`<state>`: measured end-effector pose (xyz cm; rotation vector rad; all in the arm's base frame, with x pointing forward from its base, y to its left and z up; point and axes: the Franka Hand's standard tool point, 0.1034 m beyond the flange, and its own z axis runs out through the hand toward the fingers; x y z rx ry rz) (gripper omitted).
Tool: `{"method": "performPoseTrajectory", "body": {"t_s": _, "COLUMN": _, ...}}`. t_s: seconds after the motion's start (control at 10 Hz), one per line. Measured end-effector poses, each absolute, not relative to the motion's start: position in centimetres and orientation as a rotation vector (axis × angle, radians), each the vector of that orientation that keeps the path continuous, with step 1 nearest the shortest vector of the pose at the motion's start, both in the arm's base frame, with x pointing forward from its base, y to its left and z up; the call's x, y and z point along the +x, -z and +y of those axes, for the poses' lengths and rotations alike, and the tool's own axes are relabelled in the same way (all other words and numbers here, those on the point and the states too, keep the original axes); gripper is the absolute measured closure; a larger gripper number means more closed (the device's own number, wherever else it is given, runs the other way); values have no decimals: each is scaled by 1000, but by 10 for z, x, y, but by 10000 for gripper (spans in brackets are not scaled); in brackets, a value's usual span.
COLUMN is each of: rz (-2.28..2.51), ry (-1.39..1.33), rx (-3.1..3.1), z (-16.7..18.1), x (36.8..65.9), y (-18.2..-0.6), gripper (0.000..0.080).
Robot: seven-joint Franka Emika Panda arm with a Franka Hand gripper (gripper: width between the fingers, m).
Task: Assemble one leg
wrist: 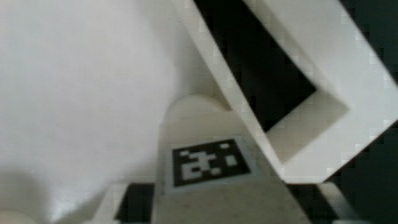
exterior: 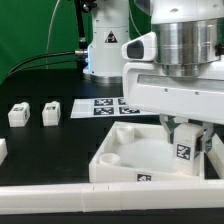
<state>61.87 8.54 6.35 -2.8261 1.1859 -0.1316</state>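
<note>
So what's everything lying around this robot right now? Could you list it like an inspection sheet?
Surface: black table, with a white rail along the near edge.
Job's things: one leg between the gripper's fingers, above the white tray; its tag shows in the wrist view. Two more legs stand on the exterior view's left.
Clutter: nothing seen.
Grippers: gripper opening around the leg.
Cables: dark cables behind the table.
Surroundings: marker board, green backdrop, the arm's white base.
</note>
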Motion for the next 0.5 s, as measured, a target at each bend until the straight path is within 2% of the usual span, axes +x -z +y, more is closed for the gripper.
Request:
{"method": "performPoseTrajectory", "body": {"t_s": 0.3, "rz": 1226, "ry": 146, "rx": -2813, "z": 81, "x": 618, "y": -63, "gripper": 486}}
{"method": "performPoseTrajectory", "body": {"t_s": 0.4, "rz": 1225, "ry": 145, "rx": -2814, "z": 81, "x": 617, "y": -62, "gripper": 306}}
{"method": "performPoseTrajectory", "body": {"t_s": 0.5, "rz": 1223, "ry": 144, "rx": -2815, "z": 81, "x": 617, "y": -62, "gripper": 306}}
